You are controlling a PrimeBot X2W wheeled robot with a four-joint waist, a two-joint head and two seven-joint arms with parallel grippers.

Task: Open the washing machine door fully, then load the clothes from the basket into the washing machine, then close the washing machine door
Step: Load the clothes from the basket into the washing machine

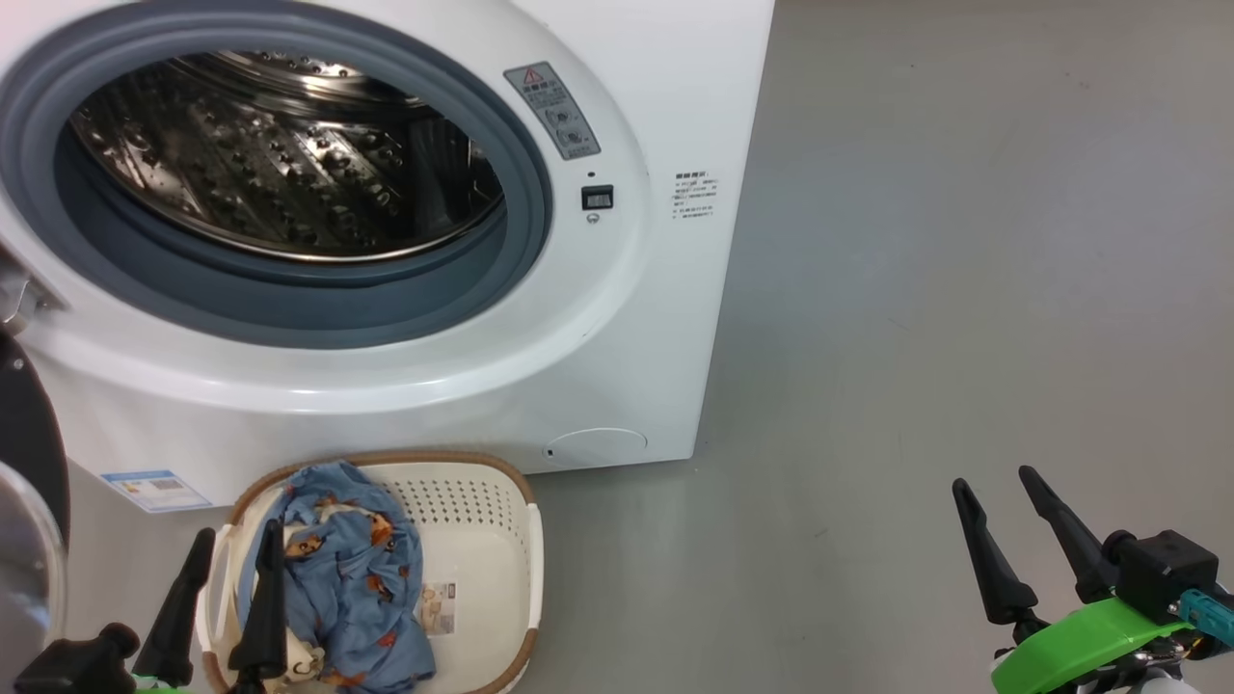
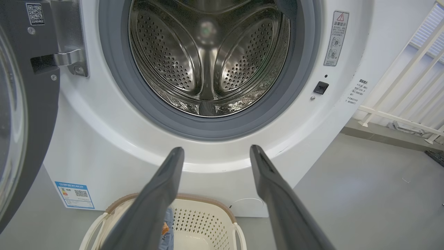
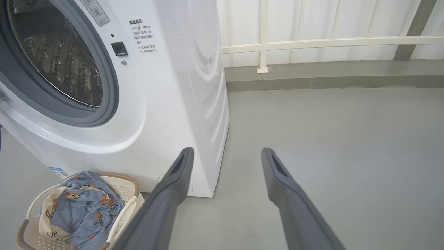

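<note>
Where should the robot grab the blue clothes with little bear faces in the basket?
Probably pinch the raised bunched fold at the top of the soft blue bear-print clothes, coming straight down from above. They lie heaped in the cream perforated plastic basket, whose walls block the sides. The open left tool hovers nearest.

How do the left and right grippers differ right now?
The left gripper hangs over the basket and the clothes; the right gripper is over bare floor, right of the washing machine. The left gripper points at the open drum; the right gripper points past the machine's front corner. Shared: both open, both empty.
</note>
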